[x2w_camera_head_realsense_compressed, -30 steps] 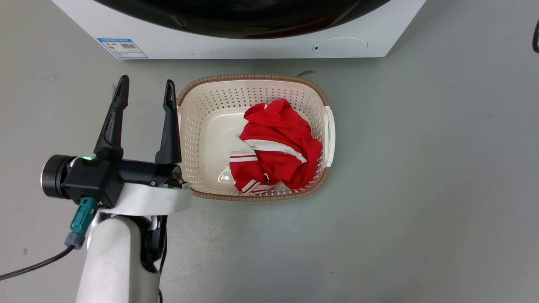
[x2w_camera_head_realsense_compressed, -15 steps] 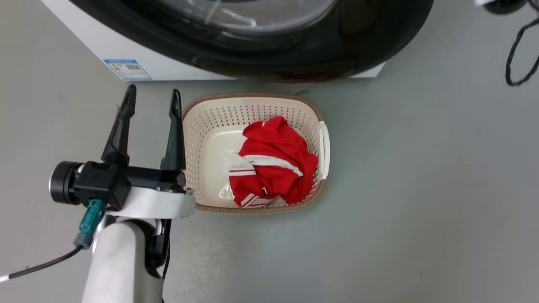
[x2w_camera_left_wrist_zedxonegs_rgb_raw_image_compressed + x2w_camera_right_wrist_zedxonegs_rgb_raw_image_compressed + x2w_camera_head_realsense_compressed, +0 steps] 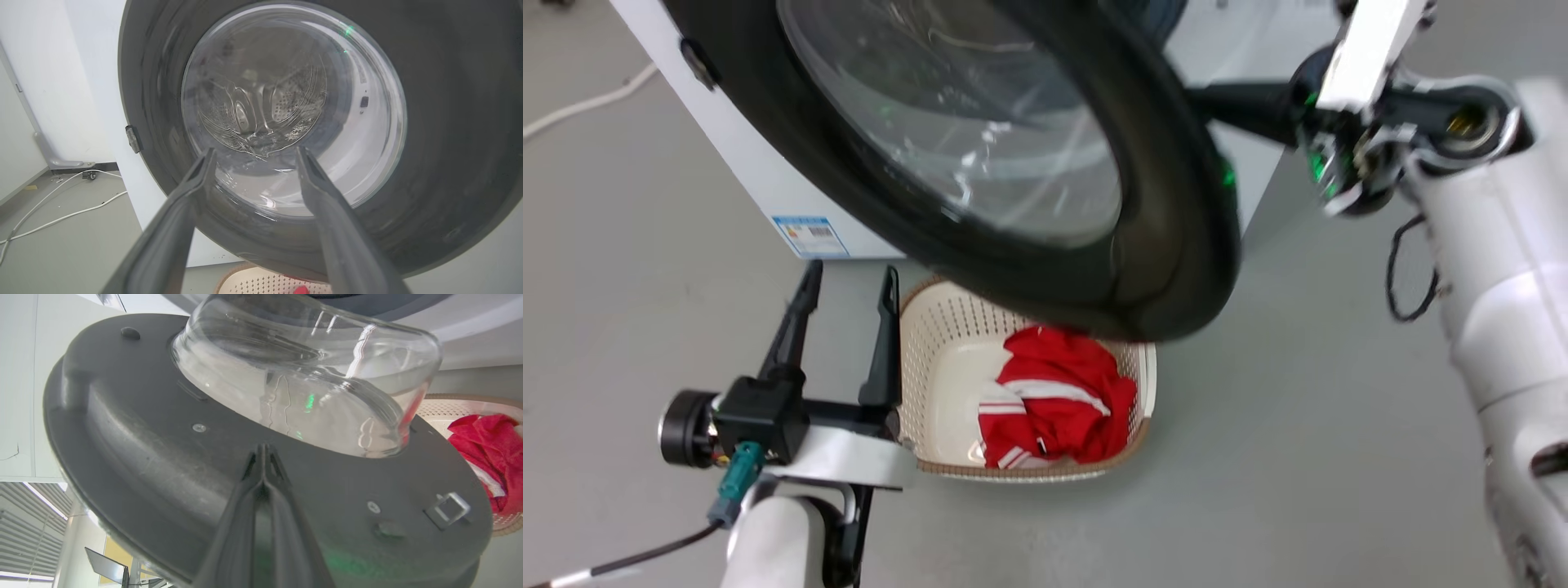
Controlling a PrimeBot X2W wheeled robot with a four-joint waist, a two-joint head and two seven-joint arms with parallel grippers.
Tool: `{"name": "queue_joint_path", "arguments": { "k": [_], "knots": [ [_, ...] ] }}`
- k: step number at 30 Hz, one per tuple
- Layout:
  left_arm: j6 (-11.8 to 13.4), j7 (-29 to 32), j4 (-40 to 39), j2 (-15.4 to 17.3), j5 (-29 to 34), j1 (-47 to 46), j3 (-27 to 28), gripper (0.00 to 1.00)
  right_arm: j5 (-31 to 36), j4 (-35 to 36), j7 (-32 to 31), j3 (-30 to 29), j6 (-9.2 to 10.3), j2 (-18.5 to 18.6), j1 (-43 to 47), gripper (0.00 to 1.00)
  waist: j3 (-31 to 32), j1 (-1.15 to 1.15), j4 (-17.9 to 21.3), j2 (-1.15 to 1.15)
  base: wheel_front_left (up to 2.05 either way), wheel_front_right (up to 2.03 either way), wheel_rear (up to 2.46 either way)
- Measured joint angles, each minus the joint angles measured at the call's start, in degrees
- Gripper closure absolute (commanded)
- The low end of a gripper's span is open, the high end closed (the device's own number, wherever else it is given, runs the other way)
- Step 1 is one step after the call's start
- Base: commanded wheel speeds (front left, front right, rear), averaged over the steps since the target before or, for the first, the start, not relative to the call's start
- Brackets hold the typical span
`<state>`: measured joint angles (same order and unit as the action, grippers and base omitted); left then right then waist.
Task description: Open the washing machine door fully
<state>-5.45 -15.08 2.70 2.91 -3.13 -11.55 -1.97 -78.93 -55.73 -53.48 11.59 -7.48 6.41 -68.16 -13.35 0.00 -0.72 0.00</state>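
Grey floor [image 3: 1298, 449], washing machine door [image 3: 1160, 204] half-hiding basket [image 3: 923, 359], left gripper [image 3: 852, 271] spread empty, right gripper [image 3: 262, 449] closed.

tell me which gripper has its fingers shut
The right gripper: its two fingers meet at the tips, facing the washing machine door. On the left gripper they stand wide apart.

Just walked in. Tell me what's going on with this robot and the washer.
The robot is opening the washing machine door. Its right hand, fingers shut together, sits against the door's inner face beside the glass bowl, apparently pushing it outward. The door stands partly open, swung out over the laundry basket holding a red garment in front of the washing machine. The left hand is open, empty, beside the basket.
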Motion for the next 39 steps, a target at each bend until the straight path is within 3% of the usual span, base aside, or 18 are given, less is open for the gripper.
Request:
{"name": "queue_joint_path", "arguments": {
  "k": [15, 24, 32, 39],
  "knots": [
    [1.5, 0.0, 0.6, 0.0, -0.8, 5.5, -1.4, 0.0, -5.1, 10.1, -4.6, 3.8, 0.0, -3.2, 14.1, 1.0, 7.9, -0.01, -2.3, 0.0, 0.0, 0.0, 0.0],
    [1.9, 0.0, 0.8, 0.0, -1.0, 6.1, -1.8, 0.0, -13.7, 18.0, -3.2, 14.1, 0.0, -3.4, 19.2, 1.0, 9.1, -0.01, -2.4, 0.0, 0.0, 0.0, 0.0],
    [2.2, 0.0, 0.5, 0.0, -1.2, 6.2, -1.6, 0.0, -16.3, 22.1, 3.3, 20.1, 0.0, -3.4, 21.2, 1.0, 9.1, -0.01, -1.9, 0.0, 0.0, 0.0, 0.0],
    [2.6, 0.0, 0.2, 0.0, -1.5, 6.5, -1.4, 0.0, -11.5, 25.6, 21.5, 16.1, -0.01, -2.9, 25.1, 1.0, 9.4, 0.0, -1.5, 0.0, 0.0, 0.0, 0.0]
  ]
}}
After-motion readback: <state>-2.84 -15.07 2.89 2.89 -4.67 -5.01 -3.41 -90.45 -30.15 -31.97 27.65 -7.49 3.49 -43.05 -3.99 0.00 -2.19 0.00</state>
